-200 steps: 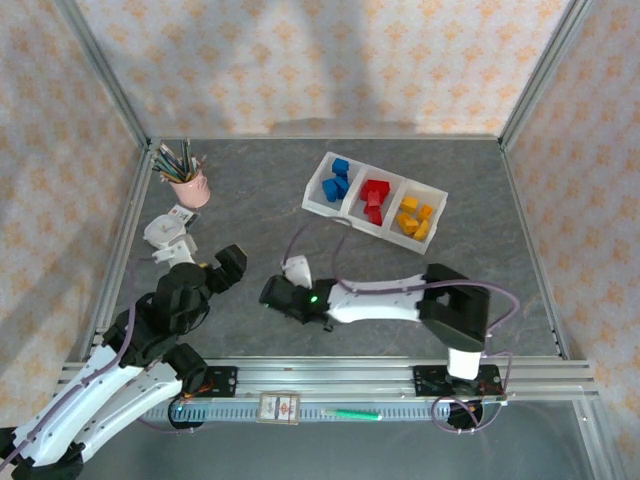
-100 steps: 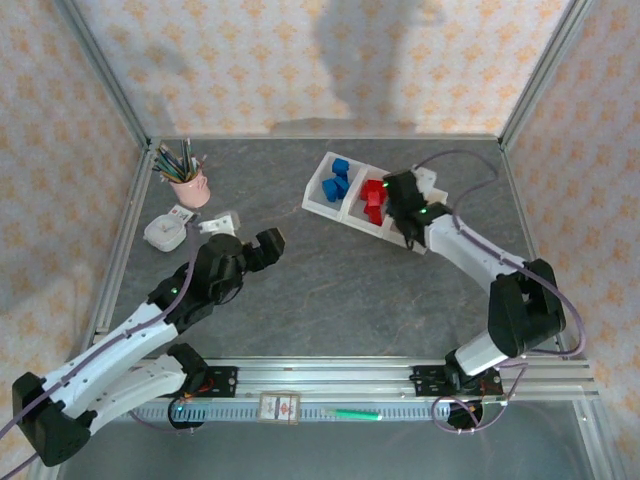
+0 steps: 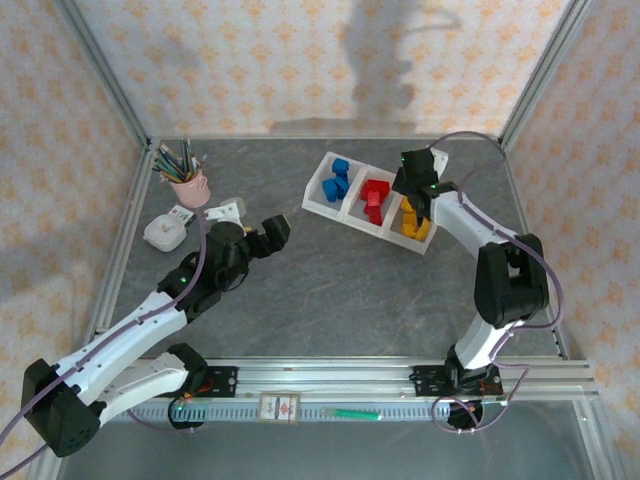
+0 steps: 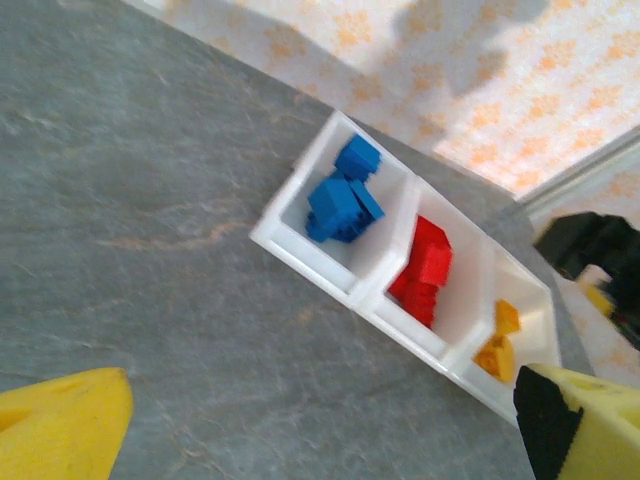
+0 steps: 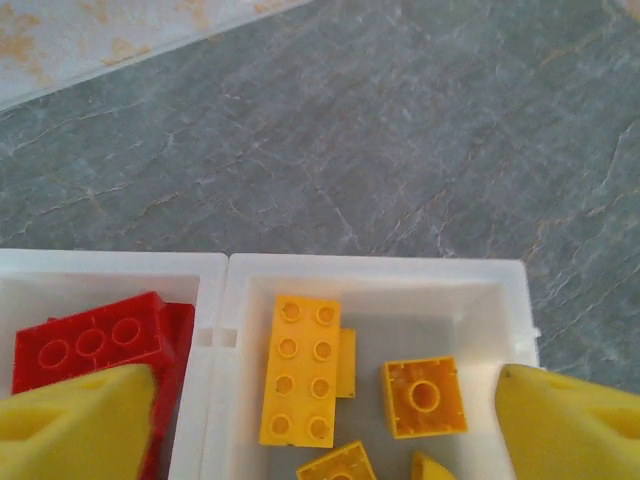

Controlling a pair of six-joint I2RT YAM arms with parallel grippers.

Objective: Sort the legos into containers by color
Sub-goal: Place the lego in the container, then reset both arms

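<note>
Top view, far left: a pink cup of pencils is seen upright near the back-left corner of the grey table. A small white round dish is set just in front of it, apart from the cup.

Left arm: it is stretched across the left half of the table. The left gripper is held over bare surface, well apart from the tray. In the left wrist view its yellow pads are spread wide at the lower corners of the frame. Nothing is pinched between them.

Tray: white, translucent, three joined open compartments, laid at a slant toward the back right. The blue legos are found in the left compartment, the red legos in the middle one, and the yellow-orange legos in the right one. Each colour is kept to its own compartment.

Right arm: it is reached forward along the right side, and the right gripper is placed over the right compartment. In the right wrist view its pads are spread wide, one over the red compartment and the other past the tray's outer wall. Nothing is held. It appears to sit well above the rim, though height is poorly judged here. Below it, a yellow oblong brick is seen flat, studs up. An orange square brick lies beside it, with a small gap between them.
</note>
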